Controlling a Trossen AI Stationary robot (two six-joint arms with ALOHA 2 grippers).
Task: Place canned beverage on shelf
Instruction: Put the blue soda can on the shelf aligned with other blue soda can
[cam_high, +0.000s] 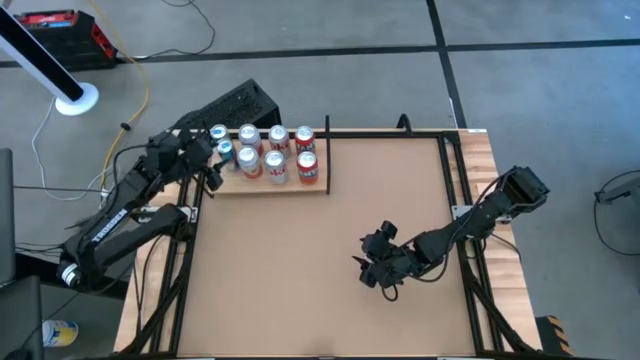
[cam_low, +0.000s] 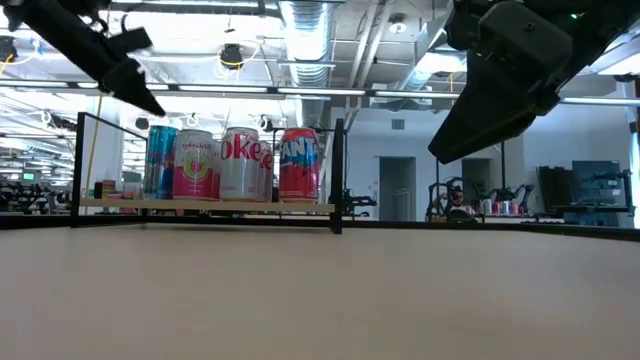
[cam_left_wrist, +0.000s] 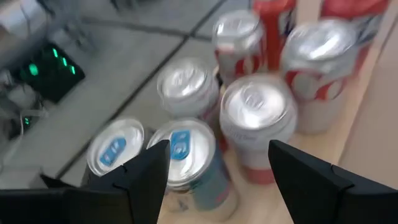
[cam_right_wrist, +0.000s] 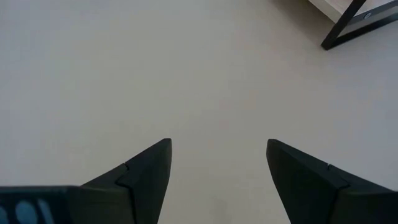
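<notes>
The shelf (cam_high: 322, 188), a pale wood board with black rails, lies at the table's far left and carries several upright cans (cam_high: 276, 152). They stand on their bases, as the low view (cam_low: 228, 163) shows. My left gripper (cam_high: 212, 166) is open and hangs above the shelf's left end. In the left wrist view its fingers (cam_left_wrist: 214, 168) stand over a blue-tabbed can (cam_left_wrist: 186, 149) and a silver-topped can (cam_left_wrist: 256, 115) without touching them. My right gripper (cam_high: 366, 268) is open and empty above the bare tabletop, right of the middle (cam_right_wrist: 217, 162).
A black box (cam_high: 235, 103) sits just beyond the shelf off the table's far edge. Black frame rails (cam_high: 452, 170) run along the table's sides. The shelf's black corner leg shows in the right wrist view (cam_right_wrist: 348, 22). Brown tabletop (cam_high: 300, 270) spreads between the arms.
</notes>
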